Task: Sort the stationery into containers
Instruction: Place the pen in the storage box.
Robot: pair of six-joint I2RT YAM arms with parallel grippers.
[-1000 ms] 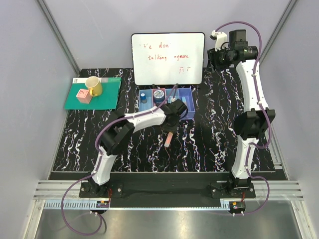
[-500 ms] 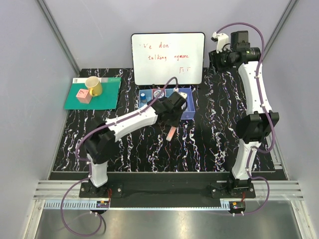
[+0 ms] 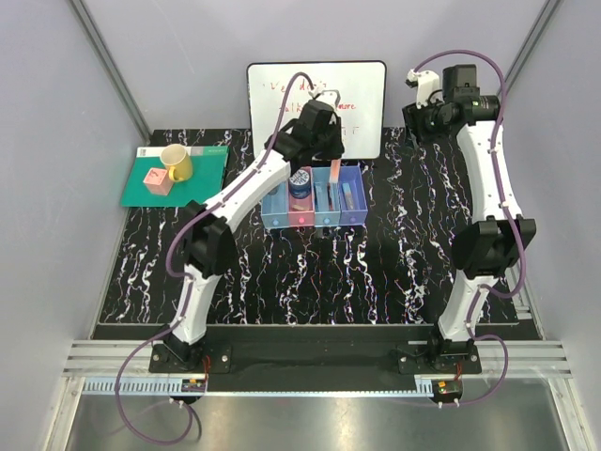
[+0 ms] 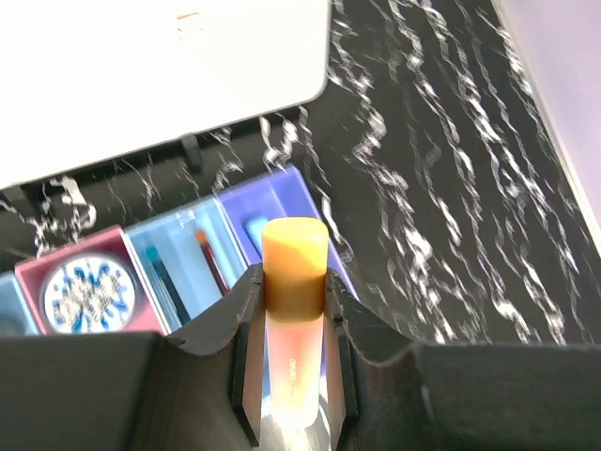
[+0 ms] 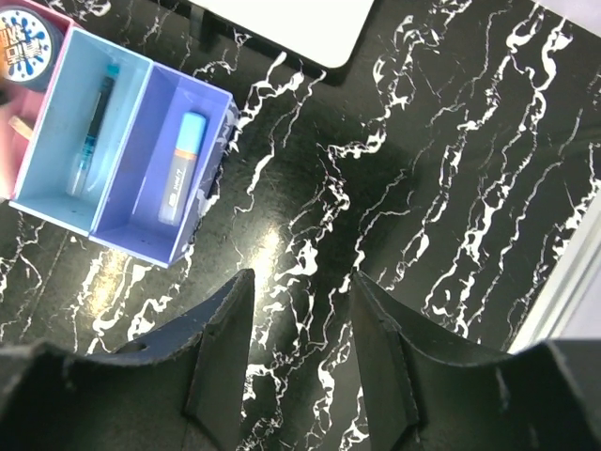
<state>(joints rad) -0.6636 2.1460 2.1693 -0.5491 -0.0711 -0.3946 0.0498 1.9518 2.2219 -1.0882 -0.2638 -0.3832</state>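
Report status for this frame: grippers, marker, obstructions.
Left gripper shut on orange marker, over the bins. Right gripper open, empty. Purple bin holds light-blue marker; no obstruction seen.

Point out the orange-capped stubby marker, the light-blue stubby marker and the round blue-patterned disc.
orange-capped stubby marker (image 4: 294,329): left wrist view, on its barrel.
light-blue stubby marker (image 5: 179,171): right wrist view, on its barrel.
round blue-patterned disc (image 4: 91,293): left wrist view, on its top face.
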